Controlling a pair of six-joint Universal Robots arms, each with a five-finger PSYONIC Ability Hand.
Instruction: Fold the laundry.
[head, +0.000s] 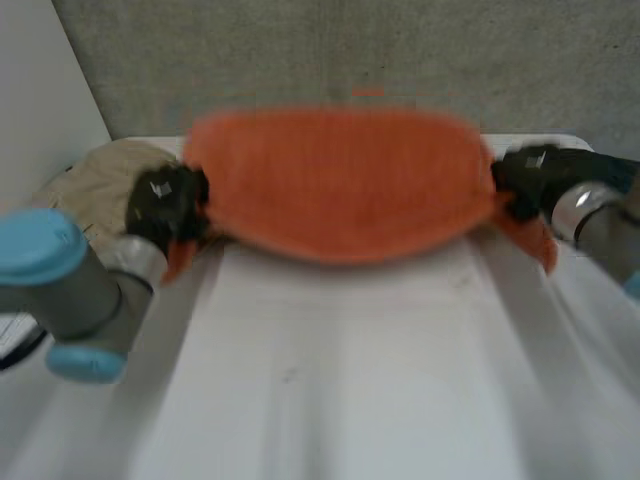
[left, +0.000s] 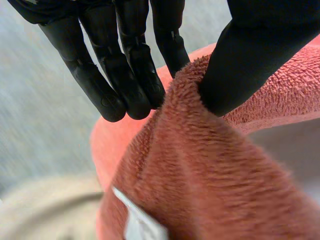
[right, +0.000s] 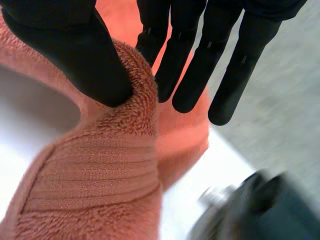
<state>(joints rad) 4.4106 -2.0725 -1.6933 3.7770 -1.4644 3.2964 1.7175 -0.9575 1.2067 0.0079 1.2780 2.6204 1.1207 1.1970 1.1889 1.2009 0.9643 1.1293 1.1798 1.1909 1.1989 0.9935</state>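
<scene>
Towel: an orange terry towel (head: 340, 185) hangs stretched between the two hands over the far end of the tabletop. Its lower edge sags in a curve towards the surface, and I cannot tell whether that edge touches.
Left hand: the left hand (head: 165, 205) is at the towel's left upper corner. Its wrist view shows a bunched bit of hem pinched between the thumb and nearly straight fingers, and it has hold of nothing but the cloth.
Right hand: the right hand (head: 525, 180) is at the opposite upper corner with the same grip, thumb pressed into a fold of hem against straight fingers. A short tail of towel hangs below it.
Tag: a small white tag (left: 140, 222) is sewn on the towel below the left hand's pinch.
Step in hand: probably spreading the towel flat before the first fold — a judgement from the raised, stretched hold.
Doing it well: hold both corners level and the top edge taut. Lower the sagging edge first and draw the rest down after it so no crease gets trapped. The pinches look shallow, so a sharp tug could pull a corner free.
Tabletop: the tabletop (head: 340, 380) is white and smooth, and the near stretch in front of the towel is bare — room enough to lay it out.
Nearby: a heap of beige cloth (head: 90, 185) lies at the far left, just behind the left hand.
Room: a grey wall stands behind the tabletop, with a pale wall to the left.
</scene>
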